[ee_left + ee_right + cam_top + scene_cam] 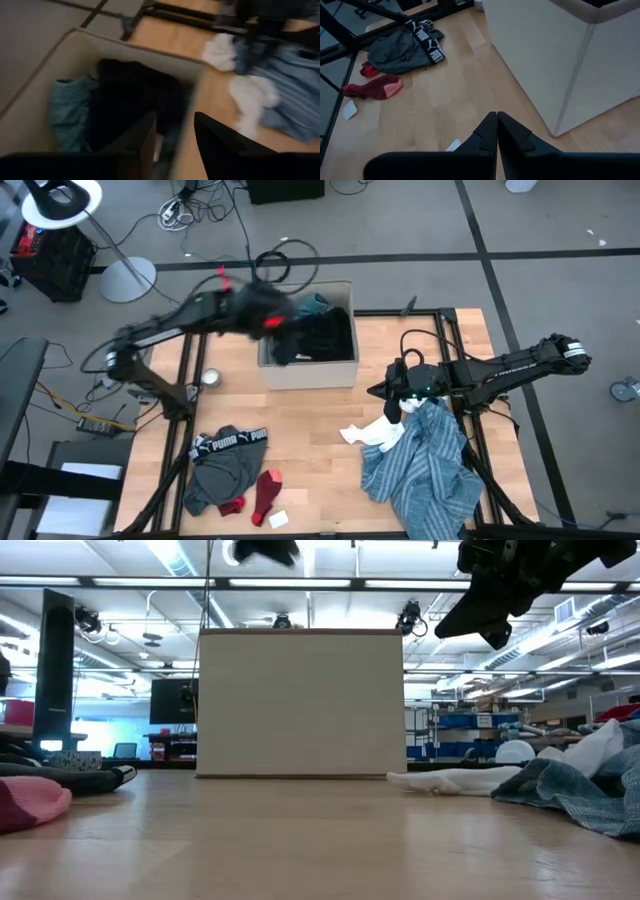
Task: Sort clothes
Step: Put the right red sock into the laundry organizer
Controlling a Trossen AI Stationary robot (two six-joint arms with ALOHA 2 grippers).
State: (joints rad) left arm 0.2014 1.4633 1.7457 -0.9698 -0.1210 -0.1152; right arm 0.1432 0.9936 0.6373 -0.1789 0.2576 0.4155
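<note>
A tan box (305, 370) at the table's far middle holds black (130, 95) and teal (70, 115) clothes. My left gripper (175, 135) hovers open and empty above the box's near rim (195, 95); in the high view it shows blurred (265, 305). My right gripper (496, 130) is shut and empty, raised above the table (510, 590) right of the box. Below and near it lie a white piece (370, 432) and the blue-white striped shirt (420, 465). Grey underwear (225, 460) and red socks (265, 495) lie at the near left.
A small round metal object (210, 377) sits left of the box. A small white tag (278, 520) lies near the front edge. Bare wood (310, 440) lies between the two clothes piles. Black frame rails (450, 330) edge the table.
</note>
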